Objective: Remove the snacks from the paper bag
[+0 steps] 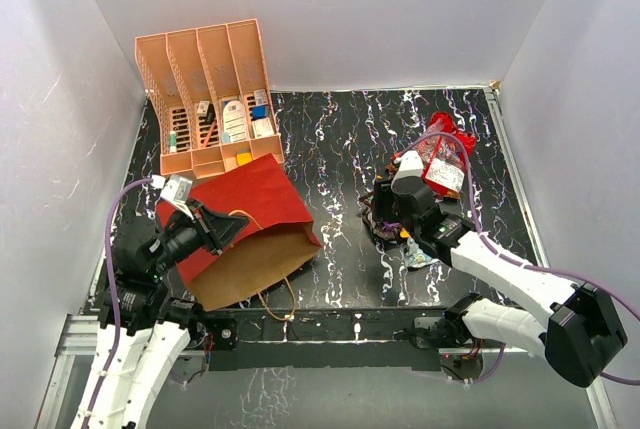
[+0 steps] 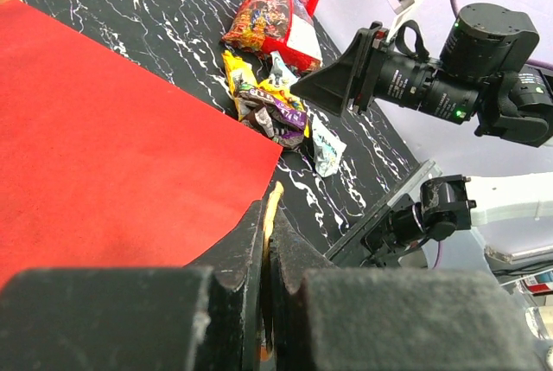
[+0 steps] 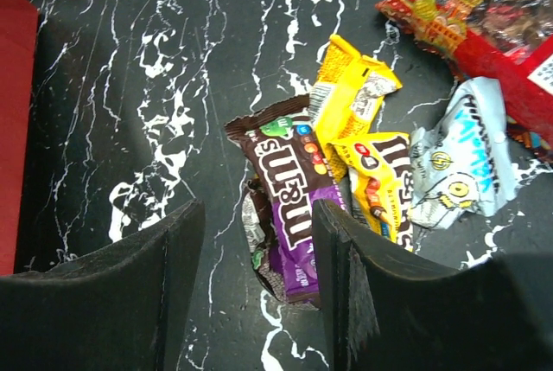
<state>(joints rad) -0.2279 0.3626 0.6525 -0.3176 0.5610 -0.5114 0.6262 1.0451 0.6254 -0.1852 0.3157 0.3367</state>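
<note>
Left pincer (image 2: 270, 215) was clamped tight, jaws together on a thin tan strip (image 2: 273, 202). We took the strip for some part of the large dark-red paper carrier bag (image 1: 250, 214) with brown kraft inside; which part, we could not tell. The carrier bag lay on its side on the black white-veined marble table (image 1: 340, 139), mouth toward the near edge. No packet showed in the part of the mouth we could see; deeper in was hidden.

Right pincer (image 3: 255, 215) was wide apart and held nothing, low over the snack pile and well apart from the carrier bag. A small shiny purple packet (image 3: 289, 207) lay just beside one finger. Touching it were two small yellow packets (image 3: 350, 94), next a crumpled silver-blue packet (image 3: 462, 163). Furthest out was the large red-and-clear crinkly sweets bag (image 3: 484, 16).

A peach-coloured slotted plastic file rack (image 1: 200, 79) stood just behind the carrier bag.

We judged the unloading close to done. The next move called for the left pincer to stay still and hold the carrier bag open. The right pincer would go back to the bag's mouth and reach in.
</note>
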